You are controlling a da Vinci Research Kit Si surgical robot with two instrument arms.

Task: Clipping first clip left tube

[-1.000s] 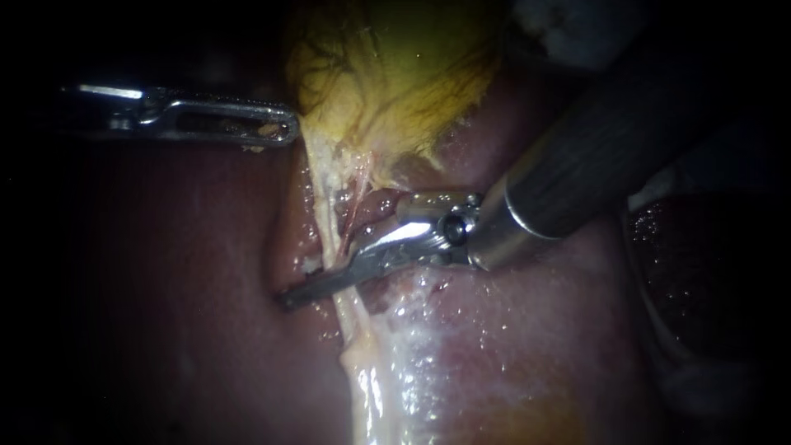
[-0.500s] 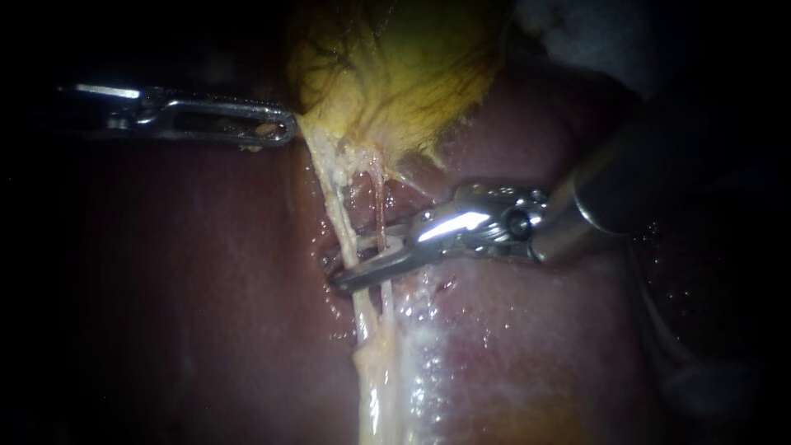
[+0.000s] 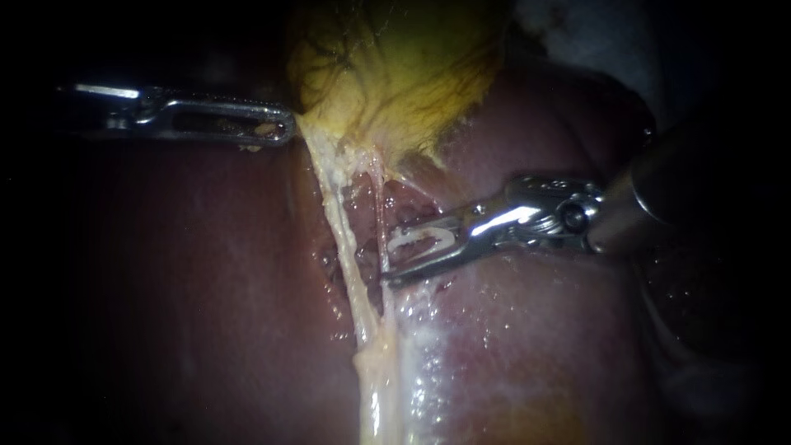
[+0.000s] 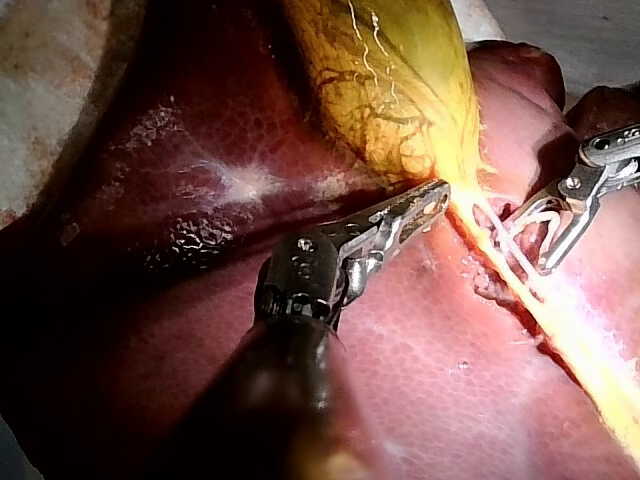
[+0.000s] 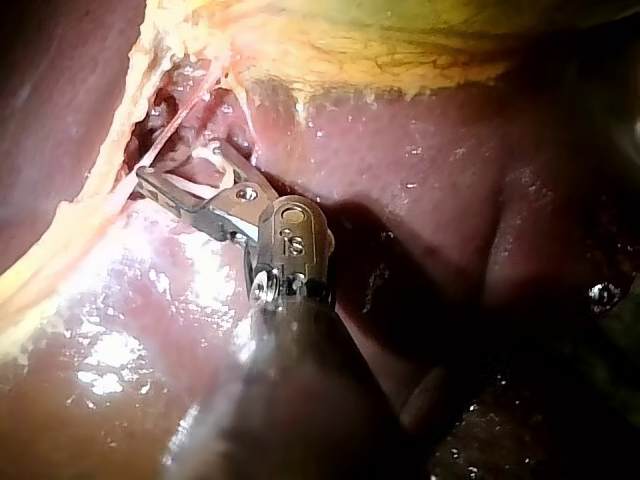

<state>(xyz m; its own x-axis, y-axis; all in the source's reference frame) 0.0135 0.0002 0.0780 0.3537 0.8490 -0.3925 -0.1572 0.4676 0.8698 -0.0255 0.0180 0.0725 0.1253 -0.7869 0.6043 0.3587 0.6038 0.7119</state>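
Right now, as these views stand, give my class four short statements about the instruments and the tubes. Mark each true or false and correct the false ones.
1. The left instrument has its jaws shut on the lower edge of the gallbladder. True.
2. The right instrument carries nothing. False: a pale clip sits between its jaws.
3. The right instrument's jaws stand around the left tube. False: they lie beside it, on the right instrument's own side, and no clip shows on that tube.
4. The tubes run from the gallbladder down over the liver. True.
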